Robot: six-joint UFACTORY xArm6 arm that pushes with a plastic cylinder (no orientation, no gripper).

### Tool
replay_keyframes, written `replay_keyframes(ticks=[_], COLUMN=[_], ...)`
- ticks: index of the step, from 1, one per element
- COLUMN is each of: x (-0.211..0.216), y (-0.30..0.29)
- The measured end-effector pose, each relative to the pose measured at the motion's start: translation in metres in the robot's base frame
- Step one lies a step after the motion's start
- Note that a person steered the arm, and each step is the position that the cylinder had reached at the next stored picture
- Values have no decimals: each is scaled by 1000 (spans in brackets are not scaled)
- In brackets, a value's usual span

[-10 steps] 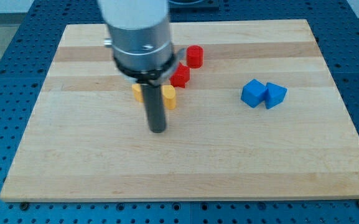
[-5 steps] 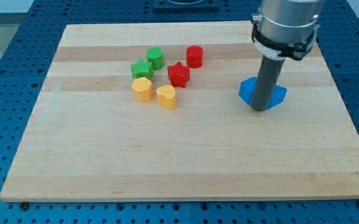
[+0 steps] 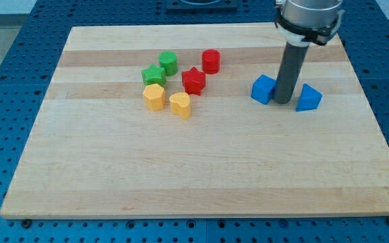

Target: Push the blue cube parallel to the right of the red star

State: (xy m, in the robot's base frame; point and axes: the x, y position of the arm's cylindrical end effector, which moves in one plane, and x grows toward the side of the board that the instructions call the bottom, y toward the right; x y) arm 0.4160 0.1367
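Observation:
The blue cube [image 3: 263,89] sits on the wooden board [image 3: 194,169], right of centre. The red star [image 3: 193,80] lies to its left, in a cluster of blocks. My tip [image 3: 284,102] stands between the blue cube and a blue triangular block [image 3: 307,98], touching or almost touching the cube's right side. The rod rises from the tip to the arm at the view's top right.
Around the red star lie a red cylinder [image 3: 211,61], a green cylinder [image 3: 168,63], a green star [image 3: 153,74], a yellow hexagonal block [image 3: 154,96] and a yellow heart-shaped block [image 3: 180,104].
My tip crossed from the board's centre-left to the two blue blocks, then pushed in between them. The cube shifted left and the triangular block shifted right, so they now sit apart.

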Motion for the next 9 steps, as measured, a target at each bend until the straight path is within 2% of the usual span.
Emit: replay_keyframes(ticks=[6, 9], x=[-7, -35], y=[-38, -38])
